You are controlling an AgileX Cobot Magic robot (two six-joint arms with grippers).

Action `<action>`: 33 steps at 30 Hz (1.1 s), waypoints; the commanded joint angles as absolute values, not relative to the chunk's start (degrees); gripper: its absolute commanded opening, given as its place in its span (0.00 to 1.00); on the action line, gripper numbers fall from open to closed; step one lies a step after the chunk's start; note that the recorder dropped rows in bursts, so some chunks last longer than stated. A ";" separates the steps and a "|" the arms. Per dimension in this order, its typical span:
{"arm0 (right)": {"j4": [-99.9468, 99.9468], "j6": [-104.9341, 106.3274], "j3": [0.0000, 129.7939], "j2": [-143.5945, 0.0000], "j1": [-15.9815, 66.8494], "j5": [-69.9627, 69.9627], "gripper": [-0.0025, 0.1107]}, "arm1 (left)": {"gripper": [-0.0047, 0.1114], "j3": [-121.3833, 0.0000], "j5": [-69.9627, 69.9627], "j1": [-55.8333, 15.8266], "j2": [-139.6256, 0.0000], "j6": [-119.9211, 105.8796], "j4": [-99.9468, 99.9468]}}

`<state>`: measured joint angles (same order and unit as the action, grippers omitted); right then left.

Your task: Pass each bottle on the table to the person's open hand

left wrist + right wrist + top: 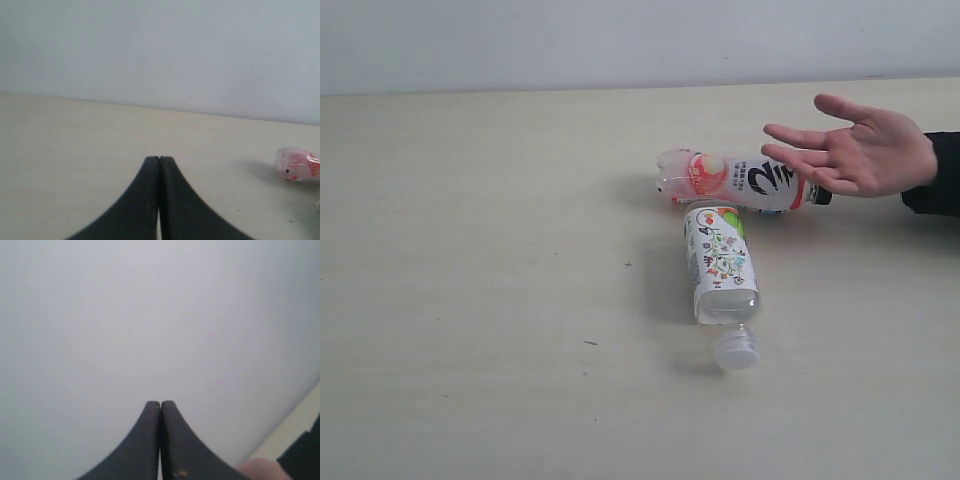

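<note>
Two bottles lie on their sides on the cream table (pixel 470 250). The pink-red bottle with a black cap (pixel 740 181) lies crosswise, its cap end under the person's open hand (pixel 855 150). The floral-label bottle (pixel 722 268) lies just in front of it, white cap toward the front edge. No other bottles are in view. No gripper shows in the exterior view. My left gripper (pixel 159 159) is shut and empty above the table, with the pink bottle's base (pixel 297 164) far off to one side. My right gripper (pixel 160 403) is shut and empty, facing the wall.
The person's dark sleeve (pixel 940 175) enters from the right edge. A pale grey wall (pixel 620 40) backs the table. A bit of skin (pixel 260 470) and dark sleeve (pixel 302 452) show in a corner of the right wrist view.
</note>
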<state>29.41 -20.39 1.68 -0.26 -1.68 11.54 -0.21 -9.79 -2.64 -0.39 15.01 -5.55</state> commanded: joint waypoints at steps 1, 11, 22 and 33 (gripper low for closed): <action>23.59 -15.00 9.64 -2.17 -1.98 10.44 0.02 | 0.04 0.00 -9.77 -2.43 0.00 15.23 -5.12; 16.30 10.01 38.92 -32.62 -1.98 -30.99 0.02 | 0.04 0.00 -9.77 -2.43 0.00 15.23 -5.12; 35.63 25.80 55.45 -65.70 2.45 -60.53 0.02 | 0.04 0.00 -9.77 -2.43 0.00 15.23 -5.12; 47.12 32.28 56.42 -78.95 15.17 -52.70 0.11 | 0.04 0.00 -9.77 -2.43 0.00 15.23 -5.12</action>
<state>43.19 29.10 55.28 -76.95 14.23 -53.47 -0.21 -9.89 -2.64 -0.39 15.01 -5.55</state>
